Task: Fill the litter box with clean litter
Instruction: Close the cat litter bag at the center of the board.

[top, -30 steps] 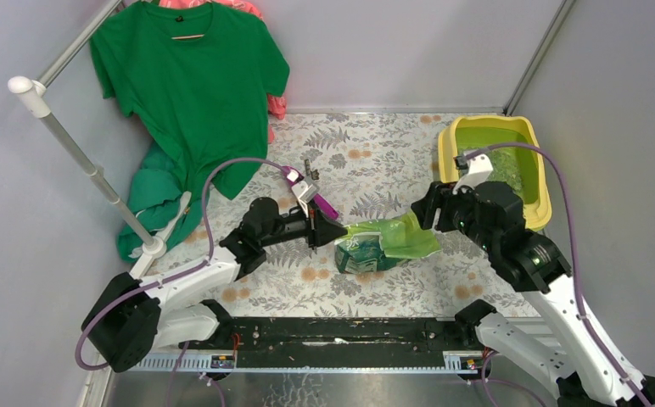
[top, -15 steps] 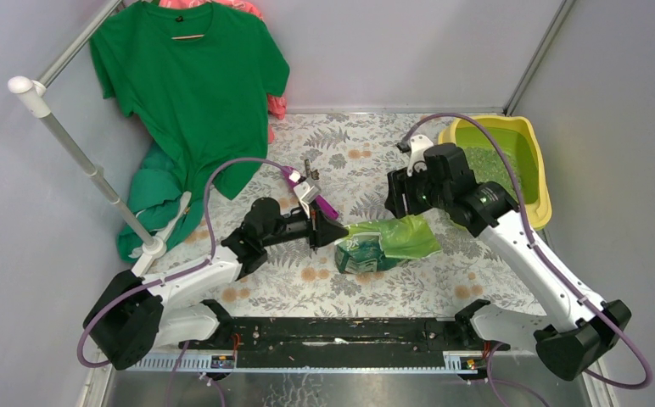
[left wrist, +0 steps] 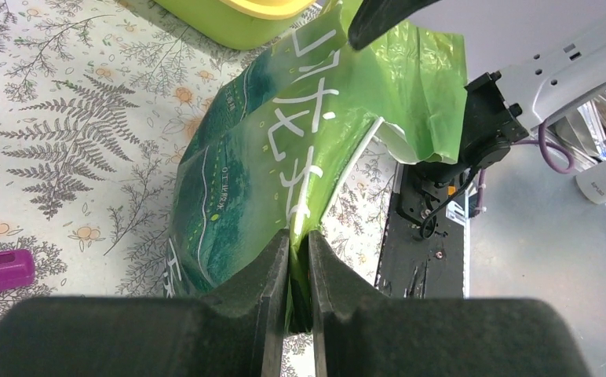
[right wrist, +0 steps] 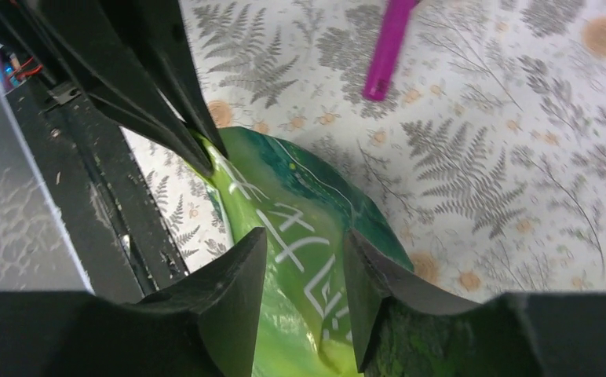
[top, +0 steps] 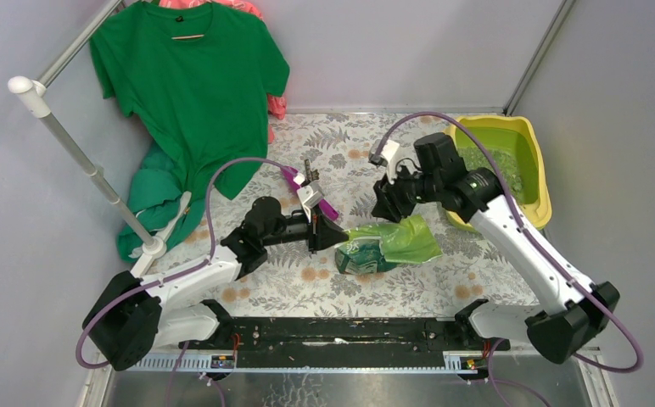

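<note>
The right gripper [right wrist: 304,243], swung back from over the yellow plastic rectangular litter box [top: 539,161], is above and just behind the glossy green printed bag [top: 383,242], jaws apart and narrowing. The left gripper [left wrist: 298,247] is keeping the bag's upper edge pinched. Some loose green litter granules [top: 504,165] are already lying in the box at far right, so another pour looks likely.

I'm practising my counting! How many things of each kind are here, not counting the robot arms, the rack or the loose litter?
Clothes: 3 (green T-shirt, crumpled green cloth, pink garment)
Litter bag: 1
Purple scoop: 1
Litter box: 1
Total: 6
</note>
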You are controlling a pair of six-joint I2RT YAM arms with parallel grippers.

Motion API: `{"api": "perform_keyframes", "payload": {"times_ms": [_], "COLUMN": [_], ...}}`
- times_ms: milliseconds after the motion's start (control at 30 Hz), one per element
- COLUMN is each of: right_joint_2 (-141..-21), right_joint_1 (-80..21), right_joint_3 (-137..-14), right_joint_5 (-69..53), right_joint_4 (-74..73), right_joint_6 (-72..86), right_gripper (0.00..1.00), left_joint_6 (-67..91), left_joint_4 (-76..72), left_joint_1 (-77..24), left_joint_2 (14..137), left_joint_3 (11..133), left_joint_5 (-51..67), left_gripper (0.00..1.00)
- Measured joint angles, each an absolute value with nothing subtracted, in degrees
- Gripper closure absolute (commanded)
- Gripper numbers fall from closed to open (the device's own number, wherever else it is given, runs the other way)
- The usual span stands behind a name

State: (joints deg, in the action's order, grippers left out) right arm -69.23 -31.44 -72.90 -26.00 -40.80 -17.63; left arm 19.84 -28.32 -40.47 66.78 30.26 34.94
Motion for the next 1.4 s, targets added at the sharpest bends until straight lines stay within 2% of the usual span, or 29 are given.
{"api": "perform_keyframes", "payload": {"times_ms": [267, 600, 767, 1033, 1267, 1400], "right_joint_2": [-76.9, -79.8, -82.2, -84.3, -83.8, -82.6], "right_joint_1": [-36.0, -40.1, -40.1, -40.2, -40.4, -40.5], "right_joint_3": [-75.6, -75.6, -75.6, -75.6, -75.3, -74.5], "right_joint_5": [-32.2, -32.6, -32.6, -33.6, -32.7, -31.1], "right_joint_4": [-43.4, -43.6, -43.0, -43.1, -43.0, -42.8], "right_joint_6": [-23.8, -27.2, -28.1, -28.8, -28.6, -28.1], "right_gripper": [0.51, 0.52, 0.57, 0.76, 0.74, 0.66], "left_joint_6": [17.4, 16.0, 15.6, 14.9, 14.4, 14.3], "left_joint_4": [-25.1, -23.5, -23.5, -22.7, -22.2, -22.1], "left_joint_1": [-40.5, -40.5, -40.5, -40.5, -40.5, -40.5], "left_joint_2": [66.2, 66.3, 66.3, 66.3, 66.5, 66.6], "left_joint_3": [31.3, 32.2, 32.2, 32.5, 32.8, 32.9], "left_joint_5": [35.6, 35.8, 35.9, 35.8, 35.8, 35.8], "left_gripper": [0.8, 0.8, 0.8, 0.81, 0.81, 0.81]}}
